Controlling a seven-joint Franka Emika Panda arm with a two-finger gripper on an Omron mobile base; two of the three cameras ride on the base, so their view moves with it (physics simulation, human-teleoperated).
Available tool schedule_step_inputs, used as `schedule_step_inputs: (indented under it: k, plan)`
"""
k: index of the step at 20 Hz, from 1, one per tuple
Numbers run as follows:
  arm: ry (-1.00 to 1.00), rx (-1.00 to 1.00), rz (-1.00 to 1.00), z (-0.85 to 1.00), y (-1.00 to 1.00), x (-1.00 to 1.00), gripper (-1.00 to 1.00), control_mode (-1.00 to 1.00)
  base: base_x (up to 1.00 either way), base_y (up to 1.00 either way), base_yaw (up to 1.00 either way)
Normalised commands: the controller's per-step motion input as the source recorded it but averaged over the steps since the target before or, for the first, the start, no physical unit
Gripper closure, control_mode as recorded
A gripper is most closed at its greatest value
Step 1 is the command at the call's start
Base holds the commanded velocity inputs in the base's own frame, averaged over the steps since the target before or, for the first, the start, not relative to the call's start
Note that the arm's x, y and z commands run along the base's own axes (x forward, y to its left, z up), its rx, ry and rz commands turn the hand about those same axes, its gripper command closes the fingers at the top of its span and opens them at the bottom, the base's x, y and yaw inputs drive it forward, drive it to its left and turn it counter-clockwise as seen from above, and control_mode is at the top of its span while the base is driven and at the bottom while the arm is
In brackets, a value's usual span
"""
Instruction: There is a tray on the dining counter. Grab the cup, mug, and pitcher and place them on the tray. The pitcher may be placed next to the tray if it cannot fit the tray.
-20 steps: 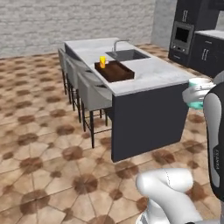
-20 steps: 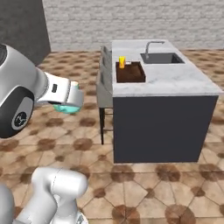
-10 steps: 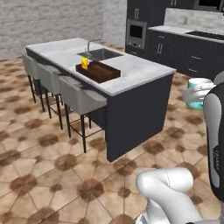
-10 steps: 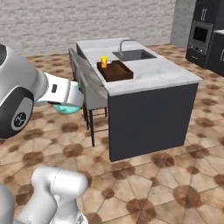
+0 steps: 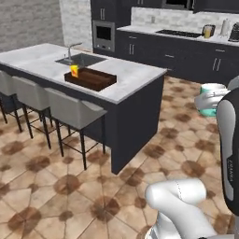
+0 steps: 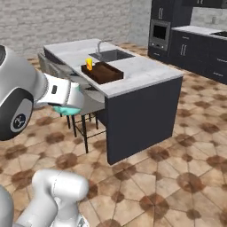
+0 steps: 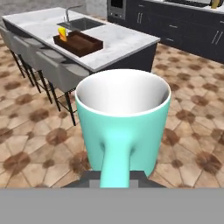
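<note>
Brown patterned floor tiles (image 5: 42,186) are spreading across the kitchen, with dark cabinets (image 5: 154,51) and a wall oven (image 5: 103,33) running along the far wall. A dark island with a pale marble counter (image 5: 126,77) is standing in the middle of the room, well apart from the robot, and open floor is lying between them. Grey stools (image 5: 70,112) are lining the island's near left side, tucked against it, so that side of the counter is blocked. A sink (image 5: 79,59) with a tap is sitting in the counter at the far end. The tray (image 5: 91,78) is resting on the counter just in front of the sink, and the cup (image 5: 74,70) is standing at the tray's far left end; whether it is inside the rim cannot be told. The gripper (image 7: 114,181) is clamping the mug (image 7: 123,127) by its handle, holding it upright in the air over the floor, well short of the island.
</note>
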Motion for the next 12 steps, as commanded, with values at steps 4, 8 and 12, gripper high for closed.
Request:
schedule_step_inputs:
  k: [4,8,12]
  plan:
    - [0.0,0.0,0.0,0.0,0.0,0.0,1.0,1.0,0.12,0.89,-0.44]
    - [0.0,0.0,0.0,0.0,0.0,0.0,1.0,1.0,0.15,0.85,-0.44]
    - [0.0,0.0,0.0,0.0,0.0,0.0,1.0,1.0,0.14,0.81,-0.44]
